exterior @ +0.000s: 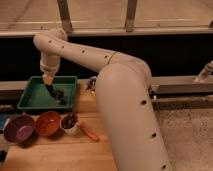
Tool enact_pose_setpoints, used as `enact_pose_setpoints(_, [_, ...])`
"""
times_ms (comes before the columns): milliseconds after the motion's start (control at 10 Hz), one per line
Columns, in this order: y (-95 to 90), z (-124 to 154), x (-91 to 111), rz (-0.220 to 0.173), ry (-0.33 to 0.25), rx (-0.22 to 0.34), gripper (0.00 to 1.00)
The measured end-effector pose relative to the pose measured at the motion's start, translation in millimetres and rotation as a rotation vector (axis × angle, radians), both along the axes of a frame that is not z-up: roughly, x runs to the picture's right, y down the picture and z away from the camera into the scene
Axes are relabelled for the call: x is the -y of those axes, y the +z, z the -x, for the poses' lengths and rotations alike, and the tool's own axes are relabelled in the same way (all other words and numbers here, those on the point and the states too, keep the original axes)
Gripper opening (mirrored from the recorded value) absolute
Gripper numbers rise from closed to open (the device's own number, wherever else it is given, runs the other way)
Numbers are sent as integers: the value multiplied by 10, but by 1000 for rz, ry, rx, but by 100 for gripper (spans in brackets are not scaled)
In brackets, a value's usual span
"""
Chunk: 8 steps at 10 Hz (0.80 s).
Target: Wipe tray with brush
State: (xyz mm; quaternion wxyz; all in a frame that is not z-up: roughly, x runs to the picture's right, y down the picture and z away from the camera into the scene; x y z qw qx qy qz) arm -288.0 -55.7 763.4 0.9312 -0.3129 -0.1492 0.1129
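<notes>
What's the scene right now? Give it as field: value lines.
gripper: above the tray, at the brush's tan end
brush: tilted, dark head down inside the tray
tray: green, back left on the table
bowls: purple bowl, orange bowl, small bowl, in a row in front of the tray
orange-handled tool: right of the small bowl

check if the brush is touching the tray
Cannot tell. Camera view: the brush, just below the pincer over the tray, overlaps the tray floor with its dark end; no contact or gap shows plainly.
</notes>
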Motion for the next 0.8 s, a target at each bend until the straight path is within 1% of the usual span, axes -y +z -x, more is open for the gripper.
enact_pose_setpoints(100, [187, -87, 153, -2, 3, -16, 0])
enact_pose_setpoints(200, [315, -92, 244, -1, 2, -20, 0])
enact_pose_setpoints(300, [463, -54, 357, -1, -2, -20, 0])
enact_pose_setpoints(400, [574, 42, 442, -1, -10, -13, 0])
enact_pose_setpoints(500, [639, 147, 493, -1, -21, 0, 0])
enact_pose_setpoints(600, [687, 307, 524, -1, -43, 24, 0])
enact_pose_setpoints(700, [686, 504, 519, -3, -73, 60, 0])
enact_pose_setpoints(800, [657, 612, 493, -4, -91, 84, 0])
